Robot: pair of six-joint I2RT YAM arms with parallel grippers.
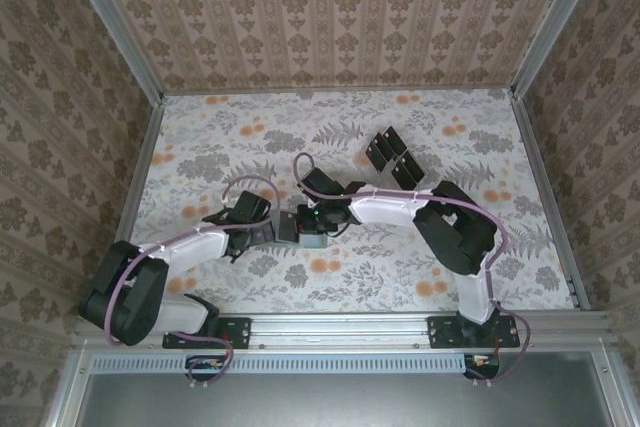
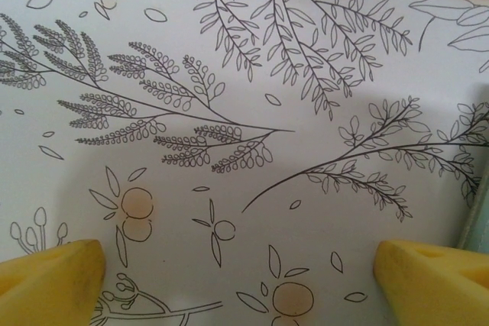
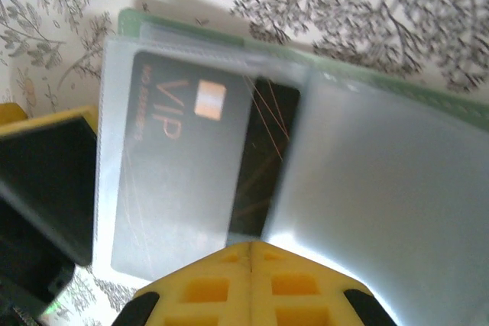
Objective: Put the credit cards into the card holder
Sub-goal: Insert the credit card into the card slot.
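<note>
Barely seated, the black VIP card may slip back out of its sleeve.
My right gripper has its fingers pressed together at the edge of the open green card holder mid-table; I cannot tell whether they pinch plastic. My left gripper hangs spread wide just left of it, touching nothing, so any tug could drag the unpinned holder.

The card holder lies opened out flat on the flowered table, its sage-green cover underneath and cloudy clear sleeves facing up. One black card, marked "VIP" with a small chip patch, lies flat in the left sleeve; its right end shows darker past the sleeve's edge. The other black cards sit in a tight cluster farther back and to the right, well apart from the holder
</note>
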